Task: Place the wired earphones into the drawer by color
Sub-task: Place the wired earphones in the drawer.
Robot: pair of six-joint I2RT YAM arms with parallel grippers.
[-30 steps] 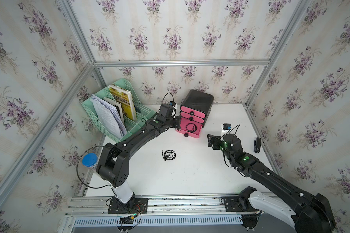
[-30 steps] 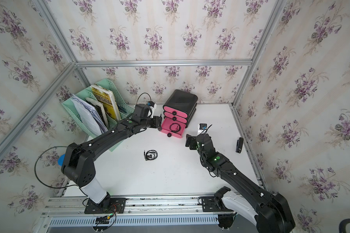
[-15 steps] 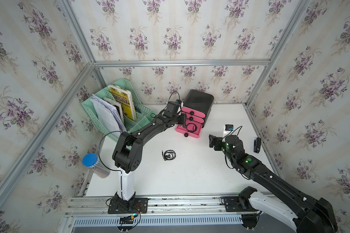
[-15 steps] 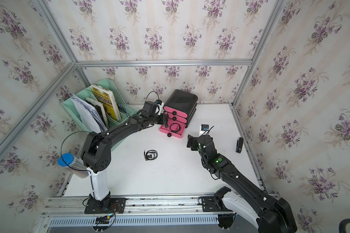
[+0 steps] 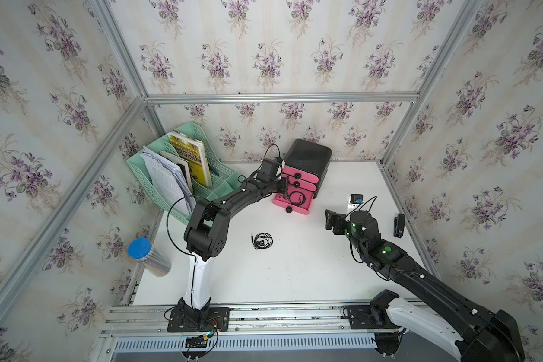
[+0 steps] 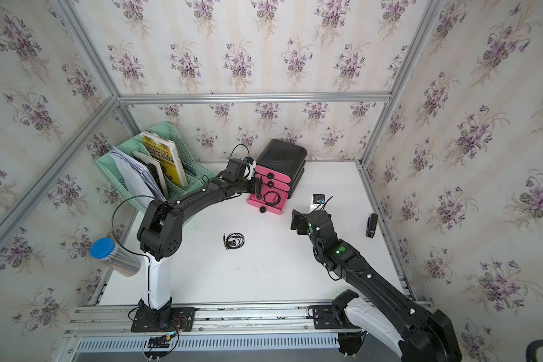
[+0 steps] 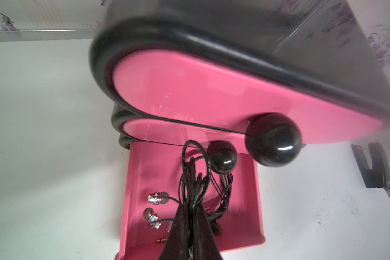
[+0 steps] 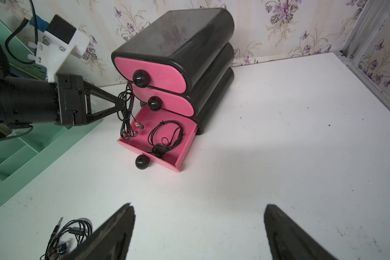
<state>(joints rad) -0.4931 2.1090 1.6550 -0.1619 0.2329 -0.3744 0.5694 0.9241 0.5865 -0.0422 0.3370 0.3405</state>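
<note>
Left gripper (image 8: 121, 105): pressed together, pinching black earphones (image 8: 126, 117) dangling into the open bottom drawer (image 8: 186, 144).
Right gripper (image 8: 198, 209): spread, empty.
Handling: probably light, floppy, snag-prone (best pinched at bunched loops).

At the counter's (image 5: 295, 275) back edge stands the cabinet (image 5: 311, 153), with the file rack (image 5: 220, 188) in the back left corner. One earphone set (image 5: 297, 198) lies in the open bottom drawer (image 5: 301, 211). A second set (image 8: 126, 108) hangs over it from the left end effector (image 8: 121, 105), and a third set (image 5: 262, 240) lies mid-counter.

I get bright, even light; soft shadows on the table (image 8: 279, 157); left wrist view blurs toward twelve o'clock.
</note>
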